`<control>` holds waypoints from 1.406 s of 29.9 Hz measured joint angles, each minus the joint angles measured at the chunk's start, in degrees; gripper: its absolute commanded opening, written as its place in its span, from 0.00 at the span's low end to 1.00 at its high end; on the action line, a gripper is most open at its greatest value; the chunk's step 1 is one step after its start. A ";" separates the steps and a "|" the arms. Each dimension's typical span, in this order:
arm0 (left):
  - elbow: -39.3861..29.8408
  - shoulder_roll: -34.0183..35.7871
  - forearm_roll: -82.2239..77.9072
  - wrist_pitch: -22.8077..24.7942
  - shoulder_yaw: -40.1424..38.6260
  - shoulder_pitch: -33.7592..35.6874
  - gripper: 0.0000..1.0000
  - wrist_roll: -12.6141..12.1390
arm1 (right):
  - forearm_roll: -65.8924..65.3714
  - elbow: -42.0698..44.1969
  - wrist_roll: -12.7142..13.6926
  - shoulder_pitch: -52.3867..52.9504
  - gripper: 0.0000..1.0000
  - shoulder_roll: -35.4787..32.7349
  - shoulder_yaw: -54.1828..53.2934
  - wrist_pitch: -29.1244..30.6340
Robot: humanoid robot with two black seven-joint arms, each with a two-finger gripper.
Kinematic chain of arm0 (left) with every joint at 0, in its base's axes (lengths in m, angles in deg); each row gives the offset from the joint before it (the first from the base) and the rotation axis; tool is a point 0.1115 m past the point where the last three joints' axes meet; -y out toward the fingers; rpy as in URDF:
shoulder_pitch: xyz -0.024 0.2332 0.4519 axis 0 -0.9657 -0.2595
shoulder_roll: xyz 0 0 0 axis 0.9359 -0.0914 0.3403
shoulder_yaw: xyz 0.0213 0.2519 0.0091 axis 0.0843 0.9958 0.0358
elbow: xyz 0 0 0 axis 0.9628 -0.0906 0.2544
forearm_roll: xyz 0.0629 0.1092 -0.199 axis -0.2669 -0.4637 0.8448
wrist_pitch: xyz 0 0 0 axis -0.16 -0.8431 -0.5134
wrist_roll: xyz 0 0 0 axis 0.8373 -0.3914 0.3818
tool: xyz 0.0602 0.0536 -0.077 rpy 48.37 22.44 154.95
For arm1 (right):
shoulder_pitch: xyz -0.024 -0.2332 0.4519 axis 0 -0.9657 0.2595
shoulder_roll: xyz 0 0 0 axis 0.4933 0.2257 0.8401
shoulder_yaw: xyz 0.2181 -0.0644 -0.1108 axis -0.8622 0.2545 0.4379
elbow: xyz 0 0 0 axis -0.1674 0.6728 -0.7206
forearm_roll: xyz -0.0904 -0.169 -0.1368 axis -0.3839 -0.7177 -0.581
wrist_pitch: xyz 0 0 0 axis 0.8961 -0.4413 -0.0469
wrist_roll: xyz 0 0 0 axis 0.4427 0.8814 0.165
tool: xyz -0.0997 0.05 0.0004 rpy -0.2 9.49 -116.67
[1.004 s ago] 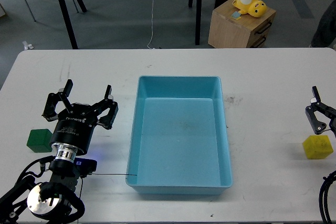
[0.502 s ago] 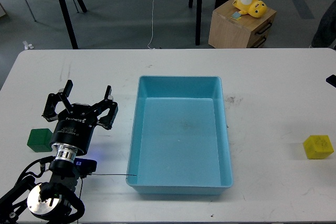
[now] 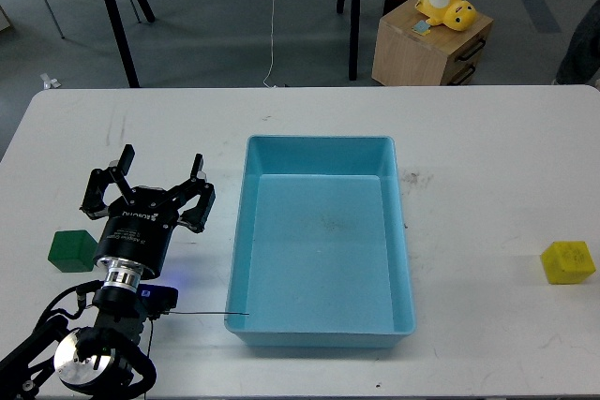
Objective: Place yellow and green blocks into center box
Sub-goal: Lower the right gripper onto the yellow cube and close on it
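Nothing's done yet: the light-blue plastic box (image 3: 322, 243) mid-frame is empty, small green cube (image 3: 72, 250) far left, yellow cube (image 3: 567, 262) far right, left gripper (image 3: 148, 201) spread wide and holding nothing.

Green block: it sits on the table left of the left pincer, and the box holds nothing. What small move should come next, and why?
Probably shift the left pincer left and toward the robot, over the green block. Its fingers stand open and empty, the block lies untouched close beside the arm, and the blue box is empty. The yellow block sits far right, with no right pincer in view.
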 measured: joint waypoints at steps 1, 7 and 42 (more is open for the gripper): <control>0.00 -0.02 0.00 0.00 0.00 0.00 1.00 0.00 | -0.25 0.00 1.34 0.01 0.97 0.51 0.38 0.19; 0.01 -0.14 0.00 -0.08 0.00 0.00 1.00 0.00 | -5.77 0.09 6.43 0.07 0.96 6.34 1.03 1.72; 0.98 -0.02 0.00 0.09 -0.15 0.00 1.00 0.00 | -24.22 11.62 10.93 27.49 0.85 25.16 28.05 5.71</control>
